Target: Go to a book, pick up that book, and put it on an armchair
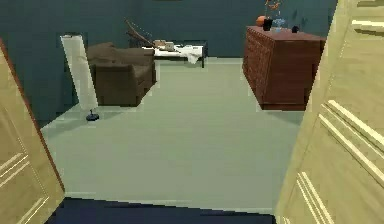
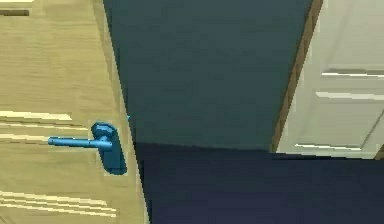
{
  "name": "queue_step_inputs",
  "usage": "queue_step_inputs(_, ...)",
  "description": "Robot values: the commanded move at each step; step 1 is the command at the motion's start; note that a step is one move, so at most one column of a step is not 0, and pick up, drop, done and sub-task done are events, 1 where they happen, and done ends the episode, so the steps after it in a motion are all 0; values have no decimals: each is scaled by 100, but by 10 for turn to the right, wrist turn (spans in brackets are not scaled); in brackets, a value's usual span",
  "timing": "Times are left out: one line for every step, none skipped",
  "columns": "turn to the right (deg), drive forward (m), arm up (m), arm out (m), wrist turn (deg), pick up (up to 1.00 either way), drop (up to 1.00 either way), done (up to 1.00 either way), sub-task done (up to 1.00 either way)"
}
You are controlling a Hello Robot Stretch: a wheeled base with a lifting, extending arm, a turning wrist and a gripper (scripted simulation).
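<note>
Standing in a doorway, looking into a room with a grey-green floor point(image 1: 190, 130). Pale wooden door leaves point(image 1: 340, 130) frame the forward view on both sides. Judgement: the robot is on the go-to leg, and nothing has been fetched yet.

Arm side view: a wooden door point(image 2: 50, 80) stands close, and its blue lever handle point(image 2: 82, 143) points toward the view's left. Behind it are a dark blue wall point(image 2: 200, 70) and a white panelled door point(image 2: 345, 90). The fit is tight, so passing through probably calls for driving straight.

A brown dresser point(image 1: 283, 68) stands against the forward view's right wall. On top are an orange-red round thing point(image 1: 262, 20) and a small blue thing point(image 1: 279, 22), too small to name.

The brown armchair point(image 1: 122, 72) sits in the far left corner, its seat facing into the room, with bare floor in front. That is handy for the drop-off.

A low bed point(image 1: 180, 50) runs along the far wall just beside the armchair, with pale crumpled things on it.

A white floor lamp point(image 1: 78, 65) stands near the armchair's left.

Book: I cannot pick it out. The bed and the dresser top are the likeliest places.

Gripper: cannot tell its state or load.
</note>
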Motion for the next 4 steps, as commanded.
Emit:
queue_step_inputs(0, 100, 0, 0, 0, 0, 0, 0, 0)
queue_step_inputs(0, 40, 0, 0, 0, 0, 0, 0, 0)
queue_step_inputs(90, 0, 0, 0, 0, 0, 0, 0, 0)
queue_step_inputs(0, 100, 0, 0, 0, 0, 0, 0, 0)
